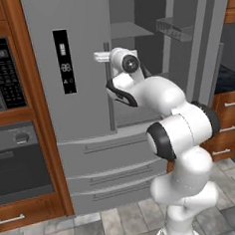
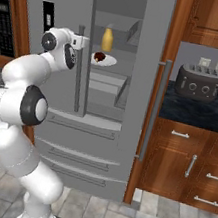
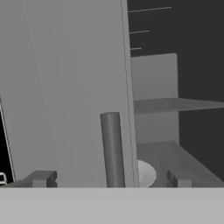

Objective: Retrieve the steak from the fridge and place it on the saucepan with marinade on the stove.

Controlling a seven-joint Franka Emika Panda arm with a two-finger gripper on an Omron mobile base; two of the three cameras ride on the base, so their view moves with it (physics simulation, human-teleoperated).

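The right base view showed the fridge [image 2: 71, 18] with its right door [image 2: 147, 77] swung wide and its left door shut, and the steak [image 2: 99, 56] lay on a small white plate [image 2: 105, 61] on an upper shelf inside, just in front of a yellow-orange bottle [image 2: 107, 39]. The gripper [image 2: 85, 42] hung level with that shelf at the edge of the closed left door, its fingers spread wide and holding nothing. In the hand view the fingertips [image 3: 43, 178] stood well apart on either side of the left door's vertical bar handle [image 3: 112, 148], with a sliver of the white plate [image 3: 146, 173] showing past the door edge. The step in hand appeared to be the reach into the fridge for the steak, which was not yet grasped. The next move would likely call for shifting the hand toward the open side of the fridge, clear of the handle and door edge, then going in over the shelf to close on the small lump. The left door's edge and handle stood between the hand and the plate, and the bottle close behind the steak could be knocked. Beside the fridge, the left base view showed a wall oven [image 1: 16, 167] on one side; on the other, the right base view showed a toaster [image 2: 199, 82] on a dark counter [image 2: 201, 114] above wooden drawers.
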